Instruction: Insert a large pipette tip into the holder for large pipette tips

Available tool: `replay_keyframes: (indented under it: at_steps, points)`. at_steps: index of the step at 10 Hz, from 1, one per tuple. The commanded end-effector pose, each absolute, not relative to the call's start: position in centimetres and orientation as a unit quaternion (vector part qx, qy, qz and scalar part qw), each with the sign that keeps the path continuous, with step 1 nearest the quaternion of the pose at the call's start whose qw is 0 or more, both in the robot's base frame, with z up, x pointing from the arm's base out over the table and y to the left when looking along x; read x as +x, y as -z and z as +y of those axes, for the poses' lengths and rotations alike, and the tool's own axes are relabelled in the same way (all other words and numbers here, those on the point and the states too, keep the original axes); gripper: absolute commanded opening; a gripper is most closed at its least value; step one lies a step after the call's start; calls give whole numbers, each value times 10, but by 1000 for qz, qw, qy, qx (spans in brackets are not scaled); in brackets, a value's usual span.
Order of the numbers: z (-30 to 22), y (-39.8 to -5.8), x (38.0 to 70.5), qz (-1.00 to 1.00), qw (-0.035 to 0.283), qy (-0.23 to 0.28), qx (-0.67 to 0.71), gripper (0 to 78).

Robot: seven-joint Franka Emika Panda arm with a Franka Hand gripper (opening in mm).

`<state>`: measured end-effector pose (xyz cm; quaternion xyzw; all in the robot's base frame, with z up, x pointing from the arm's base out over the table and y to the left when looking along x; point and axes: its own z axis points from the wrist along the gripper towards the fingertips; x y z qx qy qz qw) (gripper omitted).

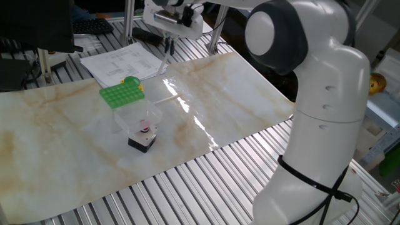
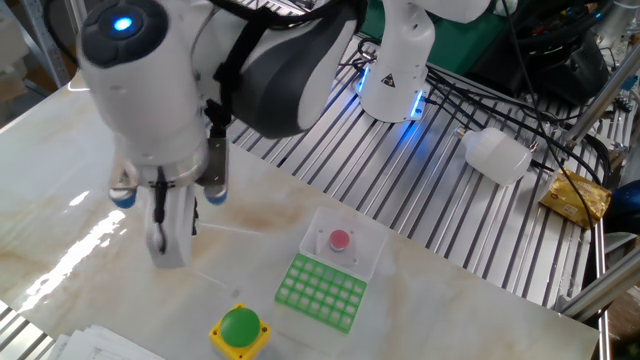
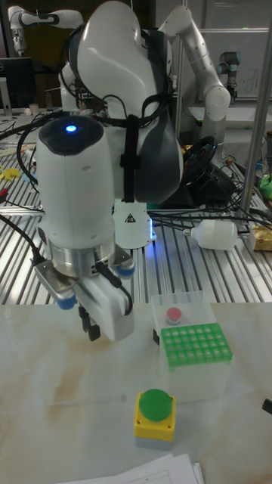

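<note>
Jaws: nearly together, pipette tip between. Gripper (image 3: pixel 89 330) hangs above marble tabletop (image 1: pixel 75 162). Pipette tip (image 3: pixel 87 400) hangs from fingers, above tabletop. Green rack (image 2: pixel 322 290) off to side, near yellow-based green button (image 3: pixel 155 414).

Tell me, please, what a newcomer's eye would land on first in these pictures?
Most likely the big white robot arm with its blue light, its gripper hanging above the marble tabletop. Next the bright green rack, beside a clear box with a red button and a green-and-yellow knob. The pipette tip hangs from the gripper, barely noticeable.
</note>
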<state>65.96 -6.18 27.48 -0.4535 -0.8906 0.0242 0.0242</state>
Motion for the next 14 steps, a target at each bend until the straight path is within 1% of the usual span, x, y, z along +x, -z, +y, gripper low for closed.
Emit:
replay_keyframes:
  at_steps: [1, 8, 13, 14]
  points:
    - [-54, -283, 658, -902, 12, -9, -431, 11]
    - [-24, -280, 674, -910, -1, -2, -414, 11]
    - [-5, -281, 685, -908, -18, 2, -419, 11]
    - [-2, -280, 685, -906, -27, 2, -423, 11]
